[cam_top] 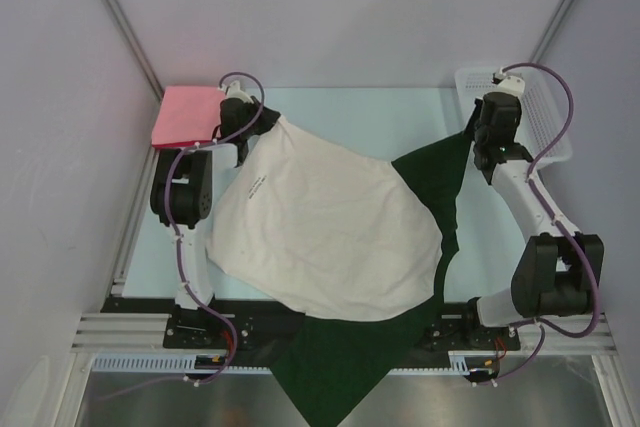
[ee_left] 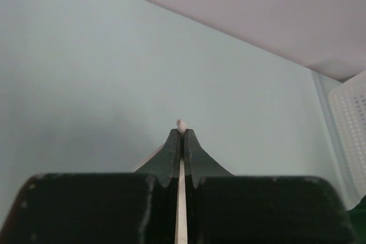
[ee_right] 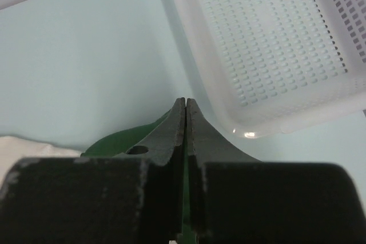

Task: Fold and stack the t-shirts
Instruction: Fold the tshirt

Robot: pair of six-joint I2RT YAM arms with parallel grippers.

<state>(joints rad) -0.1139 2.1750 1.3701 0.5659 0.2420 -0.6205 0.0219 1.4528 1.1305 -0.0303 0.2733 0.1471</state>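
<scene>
- A robotics lab test cell: two robot arms, left and right, are bolted side by side to an aluminium rail at the near edge.
- Plain pale panels wall in the mint tabletop, with metal frame posts at the far corners.
- Purple cables loop along the arms, and a slotted cable duct runs along the near side.

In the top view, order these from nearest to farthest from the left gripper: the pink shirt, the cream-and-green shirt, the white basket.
1. cream-and-green shirt: held in the jaws of the left gripper.
2. pink shirt: folded, just left of it.
3. white basket: far right corner.
</scene>
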